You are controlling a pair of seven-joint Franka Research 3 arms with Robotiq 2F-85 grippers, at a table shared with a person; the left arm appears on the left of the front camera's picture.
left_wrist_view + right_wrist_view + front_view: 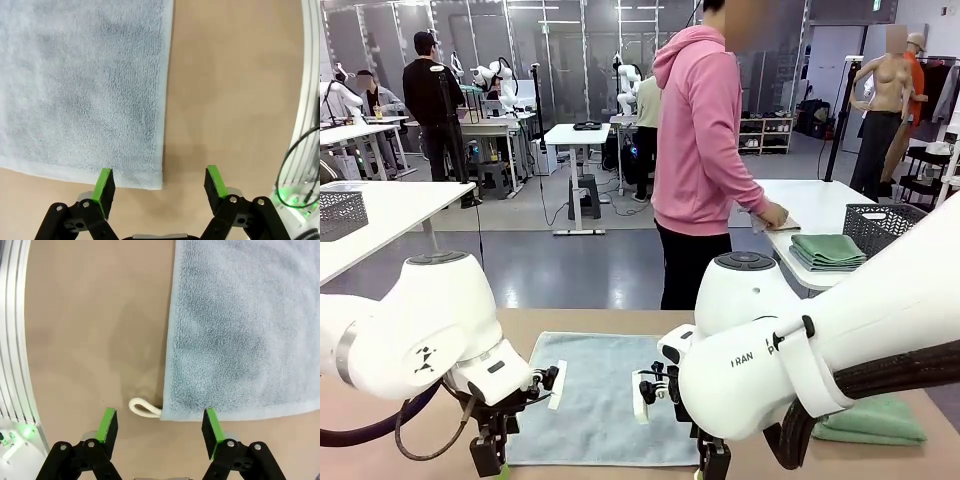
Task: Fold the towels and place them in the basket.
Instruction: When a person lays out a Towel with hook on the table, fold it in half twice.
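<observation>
A pale blue-grey towel (605,395) lies spread flat on the tan table (620,322) between my two arms. My left gripper (488,462) hangs open over its near left corner. In the left wrist view that corner of the towel (85,85) sits just inside the open left gripper (159,187). My right gripper (713,464) is open over the near right corner. There the towel (240,325) ends in a white loop (144,408) between the green pads of the right gripper (160,429). A folded mint green towel (875,420) lies at the table's right, partly behind my right arm.
A person in a pink hoodie (705,130) stands past the far edge, turned to a white side table (820,200). That table holds a dark wire-mesh basket (883,226) and folded green towels (828,250). Another mesh basket (340,212) sits on a table at far left.
</observation>
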